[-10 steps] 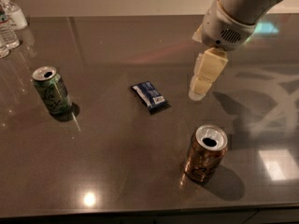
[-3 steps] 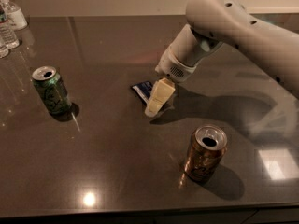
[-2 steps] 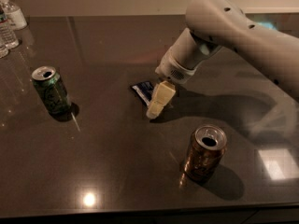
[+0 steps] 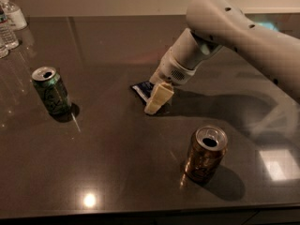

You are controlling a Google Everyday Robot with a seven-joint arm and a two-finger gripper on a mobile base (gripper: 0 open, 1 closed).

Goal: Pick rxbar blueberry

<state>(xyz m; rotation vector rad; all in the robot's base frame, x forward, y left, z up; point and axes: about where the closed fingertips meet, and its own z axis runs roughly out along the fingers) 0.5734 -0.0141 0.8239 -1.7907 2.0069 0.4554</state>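
The rxbar blueberry (image 4: 142,89), a small flat dark blue bar with white patches, lies on the dark table near its middle. Only its left end shows; the rest is hidden behind my gripper. My gripper (image 4: 156,100), with cream-coloured fingers, is down at the table right on top of the bar's right part. The grey arm reaches in from the upper right.
A green can (image 4: 51,91) stands at the left. A brown-gold open can (image 4: 205,153) stands at the front right. Clear water bottles (image 4: 10,18) stand at the far left corner. The table's front edge (image 4: 140,213) runs along the bottom.
The gripper came from the right down to the bar over the last seconds; in the last second it has settled slightly lower over the bar. The cans have not moved.
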